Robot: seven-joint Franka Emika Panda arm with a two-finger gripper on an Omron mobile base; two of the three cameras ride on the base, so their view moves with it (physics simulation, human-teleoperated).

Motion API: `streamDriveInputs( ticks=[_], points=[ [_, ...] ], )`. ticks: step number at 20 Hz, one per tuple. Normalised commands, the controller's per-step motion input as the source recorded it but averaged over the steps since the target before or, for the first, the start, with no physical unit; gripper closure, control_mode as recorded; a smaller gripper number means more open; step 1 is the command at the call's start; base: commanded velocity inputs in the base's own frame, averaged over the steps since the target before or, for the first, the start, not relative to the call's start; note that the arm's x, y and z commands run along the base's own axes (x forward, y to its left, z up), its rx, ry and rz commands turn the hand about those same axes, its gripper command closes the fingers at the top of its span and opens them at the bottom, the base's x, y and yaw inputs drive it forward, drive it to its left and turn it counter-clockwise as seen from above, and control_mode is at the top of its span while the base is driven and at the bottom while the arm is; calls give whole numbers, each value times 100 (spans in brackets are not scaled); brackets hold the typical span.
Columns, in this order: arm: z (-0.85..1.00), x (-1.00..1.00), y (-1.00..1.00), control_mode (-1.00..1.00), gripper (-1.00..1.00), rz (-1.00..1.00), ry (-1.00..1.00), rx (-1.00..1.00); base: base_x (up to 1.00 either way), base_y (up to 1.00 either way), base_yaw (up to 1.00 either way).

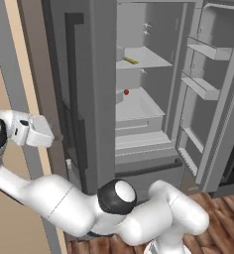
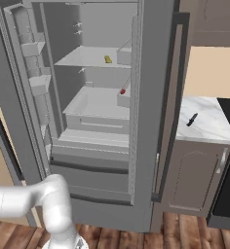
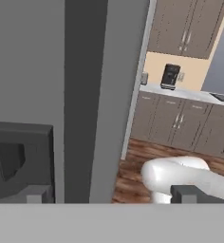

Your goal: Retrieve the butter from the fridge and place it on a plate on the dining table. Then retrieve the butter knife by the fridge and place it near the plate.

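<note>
Grey fridge (image 1: 96, 74), tall, French-door type; left door also open w/ long dark vertical handle (image 1: 74, 74), right door (image 1: 213, 94) swung wide open. Gripper (image 1: 37, 131) sits far left in left base view, beside the open left door; hand view shows fingertips (image 3: 38, 194) set wide apart, nothing between them.

Open compartment, left to right:
- Upper shelf (image 1: 141, 59): butter (image 1: 130, 60), small slim yellow stick, lying flat near shelf's left part. From right base view the same stick (image 2: 107, 59) sits right of shelf centre.
- Lower shelf/bin (image 1: 136, 106): tiny red round item (image 1: 126, 92) at its back left corner.
- Door bins (image 1: 203, 84) on open doors: look bare, grey.
- Two lower drawers (image 1: 148, 173) closed.

Right of fridge in right base view: marble-topped counter (image 2: 209, 129) on grey-brown cabinet; butter knife (image 2: 192, 119), dark, lying on it, well apart from fridge interior.
</note>
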Motion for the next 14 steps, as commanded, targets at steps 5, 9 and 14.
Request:
streamDriveInputs(
  ticks=[5,9,14],
  points=[
    [-1,-100,-8,-100,-100,0,0,8,0,0,0],
    [0,-100,-33,-100,-100,0,-1,17,0,0,0],
    [-10,-100,-51,-100,-100,2,-2,17,0,0,0]
  ],
)
